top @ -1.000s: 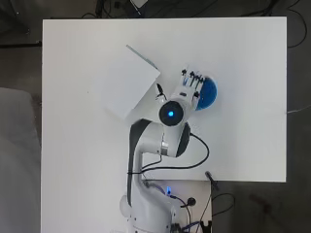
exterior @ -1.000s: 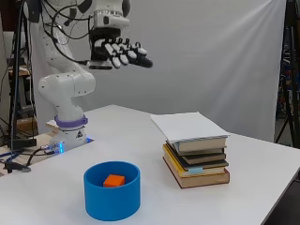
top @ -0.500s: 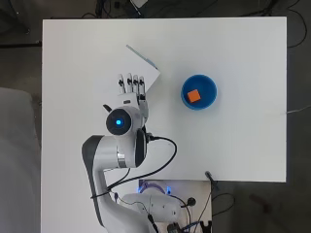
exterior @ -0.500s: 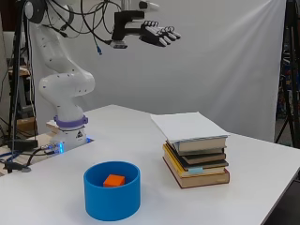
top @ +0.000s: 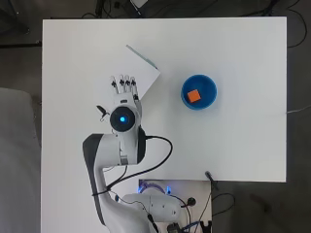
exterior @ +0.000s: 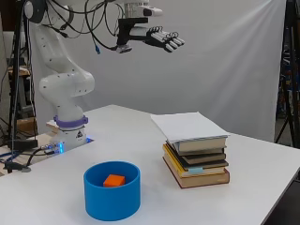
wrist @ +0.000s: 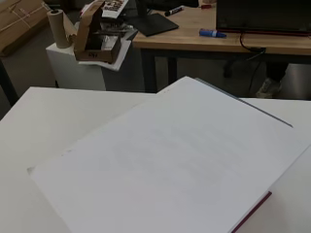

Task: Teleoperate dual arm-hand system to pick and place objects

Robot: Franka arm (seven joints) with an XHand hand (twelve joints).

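The black and white robot hand (exterior: pixel 159 37) hangs high above the white table (exterior: pixel 140 145), palm down and fingers stretched out straight — open, holding nothing. In the overhead view the hand (top: pixel 124 92) sits over the near edge of a white sheet of paper (top: pixel 138 70) that tops a stack of hardcover books (exterior: pixel 197 161). The wrist view looks down on that white sheet (wrist: pixel 180 165), with a dark red book cover edge showing beneath one corner. The small orange block (exterior: pixel 114 180) lies inside the round blue plastic bowl (exterior: pixel 112 197) — well apart from the books, toward the table's right side in the overhead view (top: pixel 199 92)
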